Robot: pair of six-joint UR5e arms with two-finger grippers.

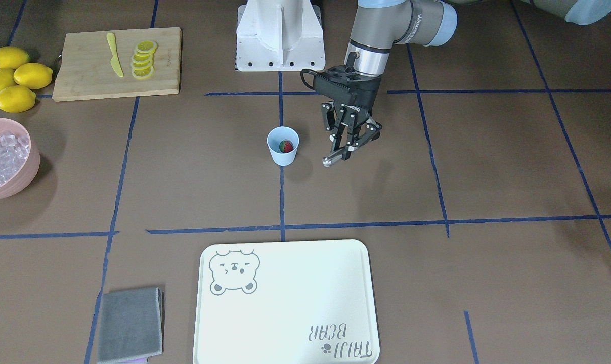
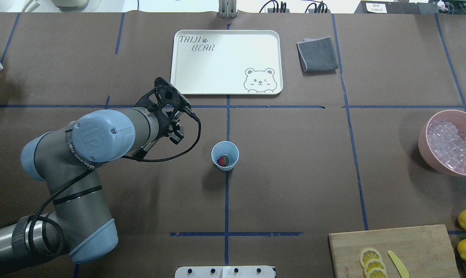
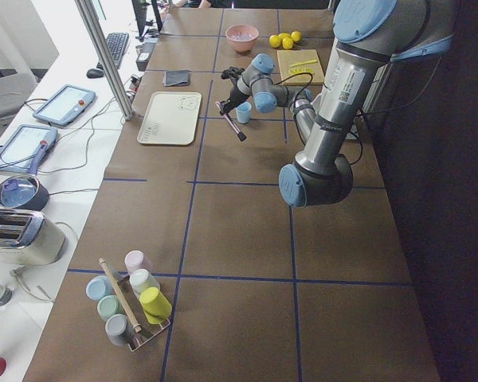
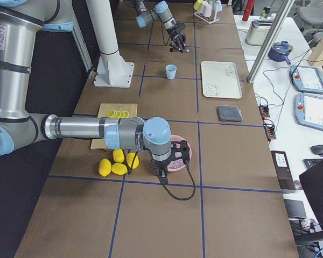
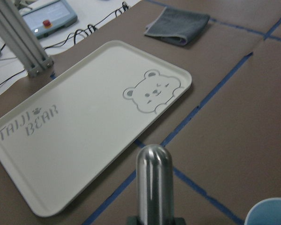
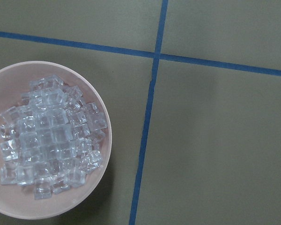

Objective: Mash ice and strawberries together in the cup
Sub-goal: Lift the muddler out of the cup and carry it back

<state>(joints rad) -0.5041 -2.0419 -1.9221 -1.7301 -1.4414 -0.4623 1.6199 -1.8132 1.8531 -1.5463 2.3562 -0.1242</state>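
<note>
left end effector (image 1: 349,145) closed on steel rod (image 1: 331,160), cup (image 1: 283,157) holding strawberry (image 1: 286,146) just beside it; right end effector (image 4: 172,161) near ice (image 6: 51,136), open and empty

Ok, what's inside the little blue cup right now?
One red strawberry lies in the cup. No ice shows there; the ice is in the pink bowl. The cup floor under the berry is hidden. The left pincer holds a metal rod beside it.
</note>
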